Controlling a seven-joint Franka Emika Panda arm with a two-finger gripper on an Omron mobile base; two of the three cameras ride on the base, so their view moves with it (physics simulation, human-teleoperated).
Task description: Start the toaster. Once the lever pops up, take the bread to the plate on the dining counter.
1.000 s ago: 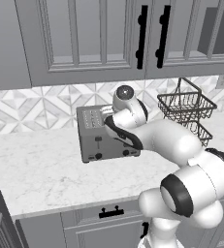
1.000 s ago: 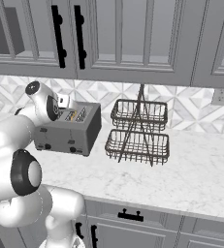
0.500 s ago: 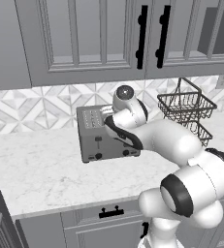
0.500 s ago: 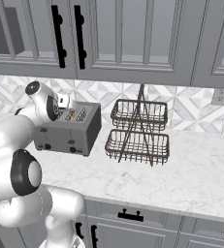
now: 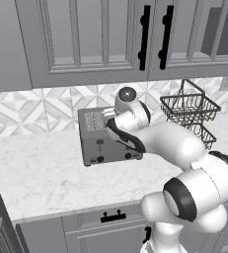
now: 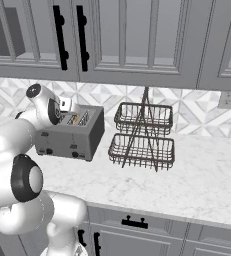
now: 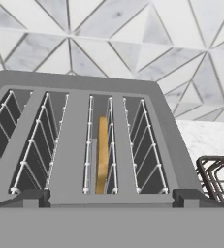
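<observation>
open tool (image 7: 108,196) above bread (image 7: 102,155) in toaster (image 5: 108,141) slot

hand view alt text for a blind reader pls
Looking down into a boxy grey metal four-slot toaster, with a thin golden-tan bread slice upright in the third slot from the left. Behind is white geometric tile; a dark wire basket sits right.

My left base camera looks forward and down from behind the arm, toaster (image 5: 109,136) at frame centre. My right base camera shows that toaster (image 6: 71,131) at centre left, wire basket rack (image 6: 143,136) mid-frame. The hand camera sits close above the toaster (image 7: 79,145) slots, facing the tiled backsplash (image 7: 133,43).
</observation>
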